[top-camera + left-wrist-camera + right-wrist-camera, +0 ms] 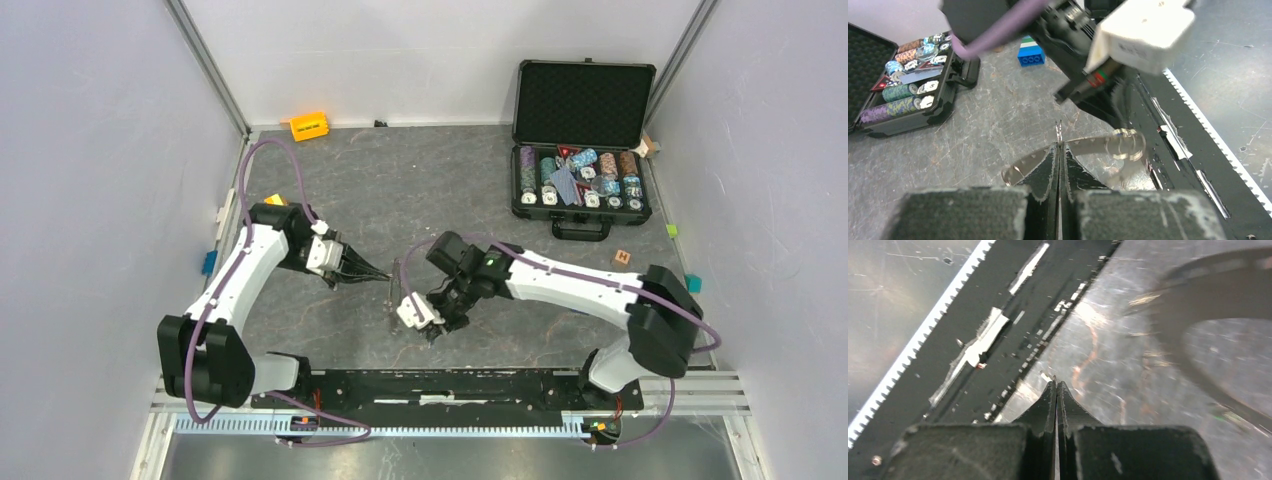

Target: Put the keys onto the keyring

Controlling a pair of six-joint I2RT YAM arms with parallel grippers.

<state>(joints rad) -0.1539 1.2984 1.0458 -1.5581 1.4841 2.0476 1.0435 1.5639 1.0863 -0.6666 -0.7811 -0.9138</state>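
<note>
Blurring beyond the closed right gripper (1056, 386), perhaps the keyring (1218, 302).

We see a grey, marbled bench (420, 190) boxed in by pale walls (90, 150) on three sides. An open black case (583, 100) stands on it. A metal post (689, 50) rises just behind the case, another well to its left. Left of the case lies an orange block (309, 126). Nearer than the case, a black rail (450, 385) edges the bench. The light is even.
</note>
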